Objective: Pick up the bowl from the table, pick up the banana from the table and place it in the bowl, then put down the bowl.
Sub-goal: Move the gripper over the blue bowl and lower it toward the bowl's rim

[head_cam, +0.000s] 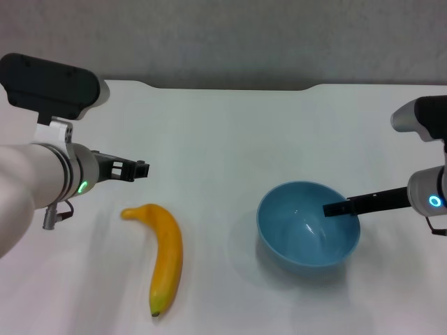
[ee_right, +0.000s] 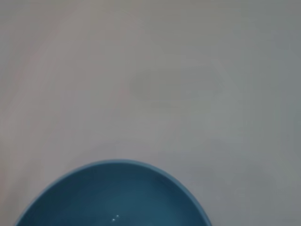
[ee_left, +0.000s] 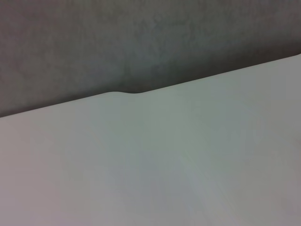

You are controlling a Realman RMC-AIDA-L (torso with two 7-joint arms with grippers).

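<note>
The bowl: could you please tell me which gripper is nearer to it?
Right. The right gripper reaches over the bowl rim; the left gripper hovers far off, beyond the banana.

Right gripper: finger reaches over the bowl rim from the right; only one dark finger is visible, so the jaw state cannot be read. It hides a short stretch of the bowl's right rim.

Left gripper: tips too small to resolve the gap.

Right wrist view: bowl cut off by the frame edge; only part of its rim and inside shows.

Left wrist view: only the table, cut off on all sides but its far edge.
</note>
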